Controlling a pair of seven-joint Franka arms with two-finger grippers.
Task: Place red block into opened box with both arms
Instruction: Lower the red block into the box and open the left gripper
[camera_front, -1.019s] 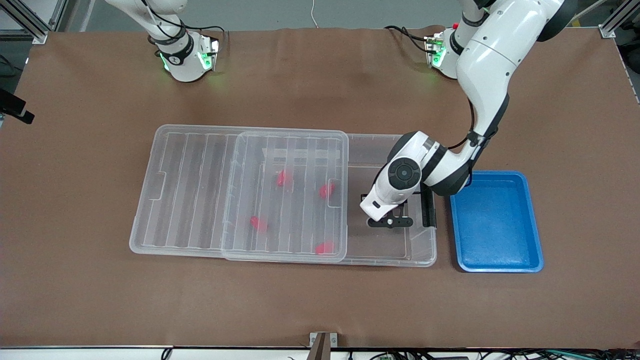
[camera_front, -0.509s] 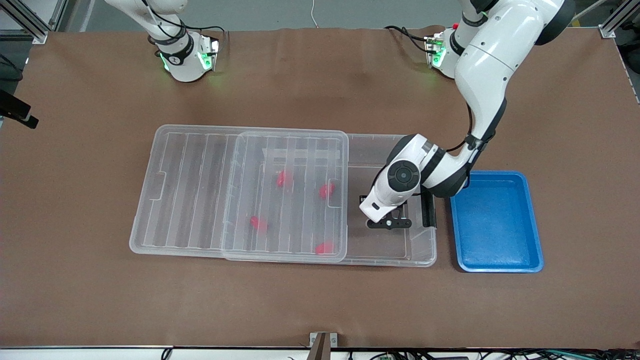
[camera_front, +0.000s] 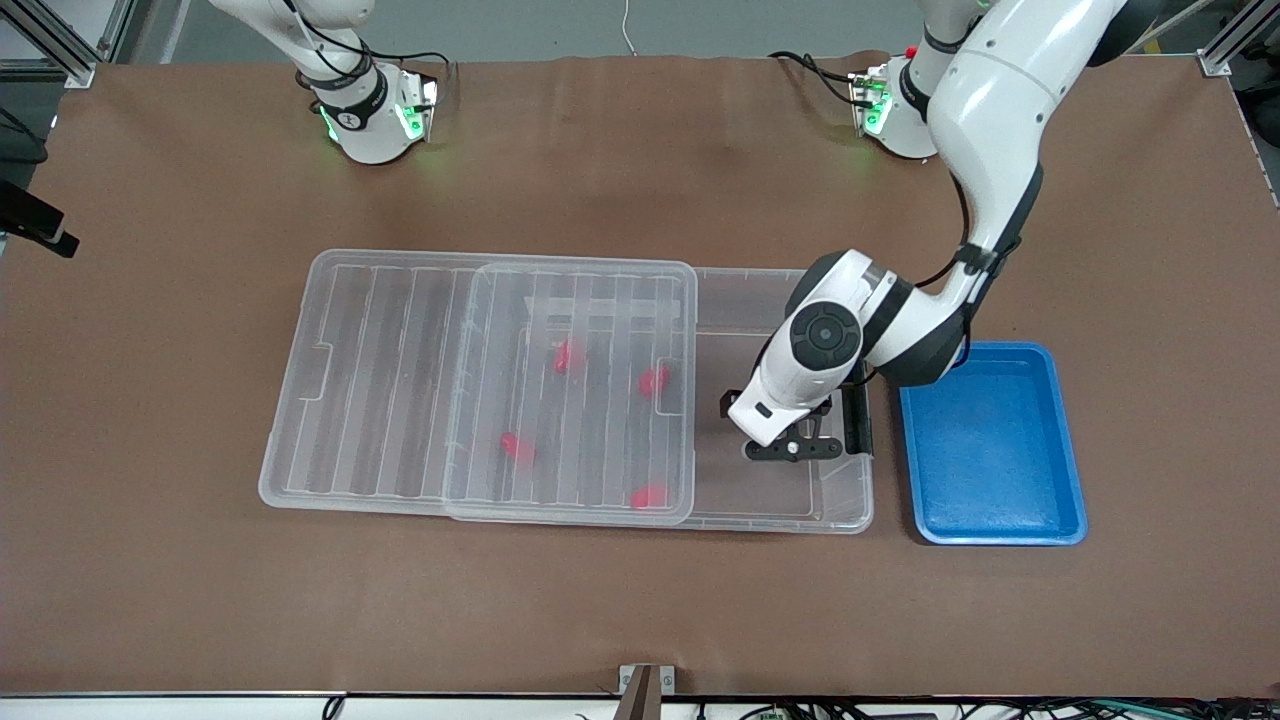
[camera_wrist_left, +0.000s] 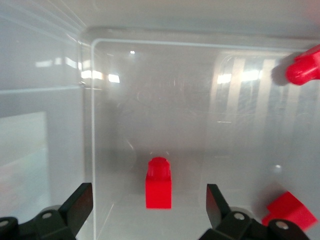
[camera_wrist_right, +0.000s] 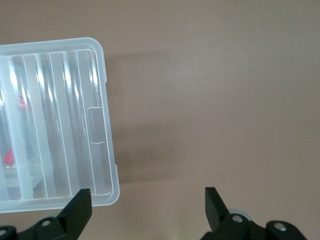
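Observation:
The clear box (camera_front: 845, 520) lies mid-table, its ribbed lid (camera_front: 400, 380) slid toward the right arm's end so the end by the black handle (camera_front: 855, 420) is uncovered. My left gripper (camera_front: 795, 450) hangs open over that uncovered end. In the left wrist view a red block (camera_wrist_left: 159, 182) lies on the box floor between my open left gripper (camera_wrist_left: 147, 207) fingers, touching neither. Several more red pieces (camera_front: 654, 380) show through the lid. My right gripper (camera_wrist_right: 147, 210) is open over bare table beside the lid's corner (camera_wrist_right: 100, 125), at the left edge of the front view.
A blue tray (camera_front: 990, 440) stands beside the box's handle end, toward the left arm's end of the table. Two other red pieces (camera_wrist_left: 303, 67) (camera_wrist_left: 290, 210) lie on the box floor near my left gripper. Brown table surrounds the box.
My left gripper has gone from shut to open, and the red block now lies free on the box floor. The left hand has shifted slightly toward the blue tray.

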